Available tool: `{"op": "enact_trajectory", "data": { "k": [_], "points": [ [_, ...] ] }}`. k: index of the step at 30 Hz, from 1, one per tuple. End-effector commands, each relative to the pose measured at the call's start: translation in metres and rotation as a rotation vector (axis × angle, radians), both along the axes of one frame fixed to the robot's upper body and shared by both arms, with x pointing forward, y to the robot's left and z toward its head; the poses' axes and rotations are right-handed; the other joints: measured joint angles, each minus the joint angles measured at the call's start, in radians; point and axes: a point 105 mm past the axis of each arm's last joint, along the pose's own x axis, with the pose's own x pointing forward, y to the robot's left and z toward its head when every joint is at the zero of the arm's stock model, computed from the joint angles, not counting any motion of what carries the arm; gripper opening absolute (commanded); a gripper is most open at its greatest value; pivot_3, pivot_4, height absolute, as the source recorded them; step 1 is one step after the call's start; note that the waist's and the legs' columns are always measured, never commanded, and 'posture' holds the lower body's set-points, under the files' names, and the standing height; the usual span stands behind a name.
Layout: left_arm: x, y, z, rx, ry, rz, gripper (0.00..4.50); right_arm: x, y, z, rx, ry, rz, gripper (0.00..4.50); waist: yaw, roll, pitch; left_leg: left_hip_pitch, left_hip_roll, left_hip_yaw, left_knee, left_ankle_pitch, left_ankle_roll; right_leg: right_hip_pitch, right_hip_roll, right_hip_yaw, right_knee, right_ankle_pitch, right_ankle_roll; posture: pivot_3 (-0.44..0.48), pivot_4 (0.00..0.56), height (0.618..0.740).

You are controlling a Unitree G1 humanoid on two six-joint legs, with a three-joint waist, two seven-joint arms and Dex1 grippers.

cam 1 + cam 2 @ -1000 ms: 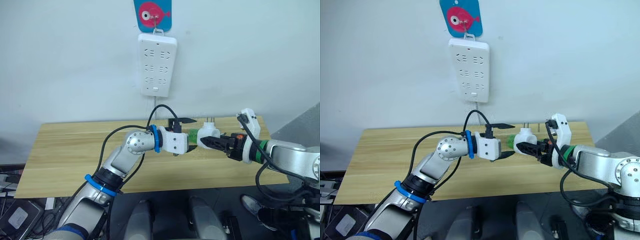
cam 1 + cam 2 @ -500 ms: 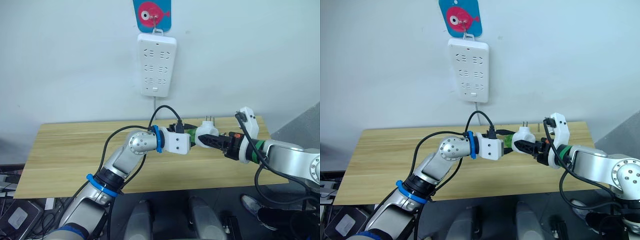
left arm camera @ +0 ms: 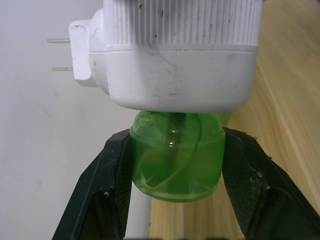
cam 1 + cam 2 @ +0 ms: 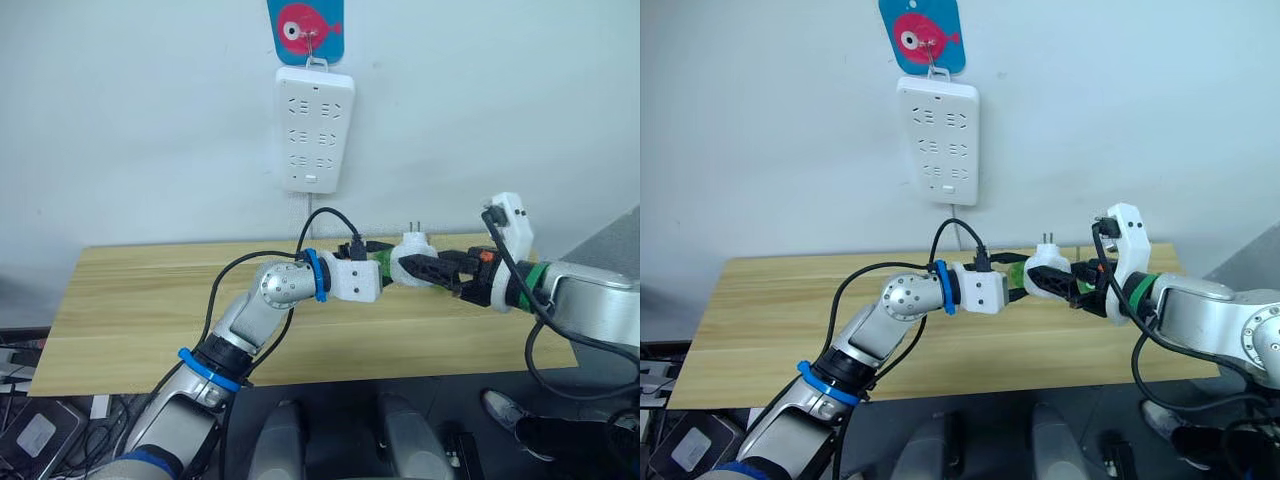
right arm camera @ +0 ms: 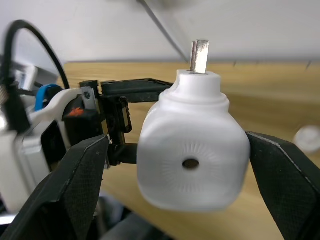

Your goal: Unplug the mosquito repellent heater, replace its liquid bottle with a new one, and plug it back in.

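Left gripper (image 3: 175,165) jaws grip bottle (image 3: 176,155), neck hidden in heater (image 5: 192,160); right gripper (image 5: 180,172) jaws clamp heater.

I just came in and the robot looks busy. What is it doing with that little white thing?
The robot is holding the mosquito repellent heater up over the wooden table, unplugged from the power strip on the wall. Its right claw grips the white heater, and its left claw squeezes the green liquid bottle that sits in the heater's socket. The bottle is not out yet.
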Motion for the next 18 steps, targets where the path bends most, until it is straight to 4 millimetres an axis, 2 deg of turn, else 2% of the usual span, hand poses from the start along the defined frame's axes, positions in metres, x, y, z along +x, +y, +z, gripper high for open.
{"op": "enact_trajectory", "data": {
  "k": [1, 4, 10, 18],
  "points": [
    [0.006, 0.004, 0.006, -0.214, 0.147, 0.069, 2.22, -0.011, 0.002, 0.018, -0.042, -0.187, 0.037, 4.45, 0.001, 0.0, 0.0, 0.0, 0.0, -0.001, 0.0, 0.0, 0.0, 0.0, 0.0, 0.0, 0.0, 0.0, 0.0, -0.182, 0.267, 0.74],
    [0.011, 0.004, 0.013, -0.451, 0.305, 0.132, 2.22, -0.017, 0.006, 0.016, -0.007, -0.285, -0.009, 4.45, 0.002, 0.0, 0.0, 0.0, 0.0, -0.001, 0.0, 0.0, 0.0, 0.0, 0.0, -0.001, -0.001, 0.0, 0.0, -0.185, 0.267, 0.74],
    [0.011, 0.001, 0.025, -0.676, 0.452, 0.166, 2.22, -0.014, 0.016, 0.017, 0.062, -0.405, -0.094, 4.45, -0.001, 0.0, 0.0, 0.001, 0.0, 0.0, 0.001, 0.0, 0.0, 0.0, 0.001, 0.0, 0.001, 0.0, 0.001, -0.196, 0.269, 0.74],
    [0.0, -0.009, 0.037, -0.727, 0.511, 0.086, 2.22, 0.002, 0.025, 0.018, 0.097, -0.453, -0.134, 4.45, -0.003, 0.0, 0.0, 0.001, 0.0, 0.001, 0.001, 0.0, 0.0, 0.0, 0.001, 0.001, 0.0, 0.0, 0.001, -0.202, 0.269, 0.74]
  ]
}}
